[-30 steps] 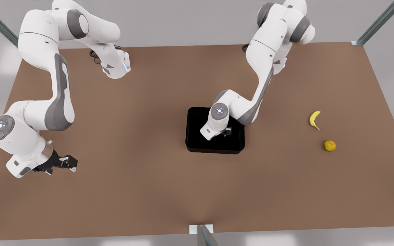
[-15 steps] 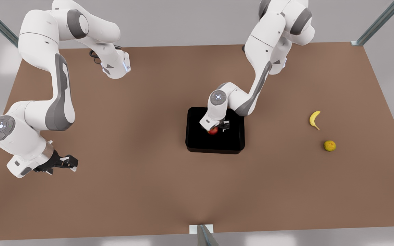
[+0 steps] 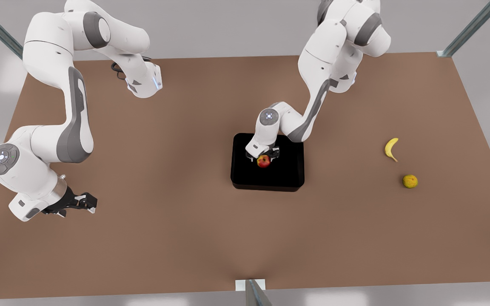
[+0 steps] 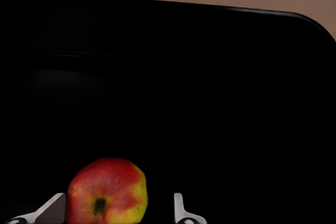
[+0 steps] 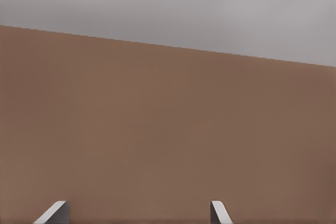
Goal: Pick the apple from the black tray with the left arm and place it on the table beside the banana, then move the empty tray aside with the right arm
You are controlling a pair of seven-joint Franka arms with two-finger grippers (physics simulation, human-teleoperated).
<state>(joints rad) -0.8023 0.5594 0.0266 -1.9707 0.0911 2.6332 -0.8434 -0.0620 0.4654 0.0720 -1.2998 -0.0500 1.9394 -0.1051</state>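
Observation:
The red and yellow-green apple (image 3: 263, 161) (image 4: 106, 192) lies inside the glossy black tray (image 3: 245, 180) (image 4: 157, 3), near the middle of the brown table (image 3: 177, 170). My left gripper (image 3: 263, 155) (image 4: 118, 199) hangs right over the apple, open. One fingertip (image 4: 55, 205) is against the apple and the other fingertip (image 4: 178, 205) stands a gap away. The bright-yellow banana (image 3: 391, 148) lies on the table toward the front view's right. My right gripper (image 3: 86, 203) (image 5: 139, 207) waits open, high over the table at the front view's left.
A round dull-yellow bumpy fruit (image 3: 410, 181) sits just in front of the banana. Metal frame posts stand at the back corners, and another post (image 3: 253, 291) at the near edge. Bare tabletop stretches between the tray and the banana.
The left arm's wrist has shifted toward the tray's far side and the front view's left, uncovering the apple it hid before. The right arm has barely moved.

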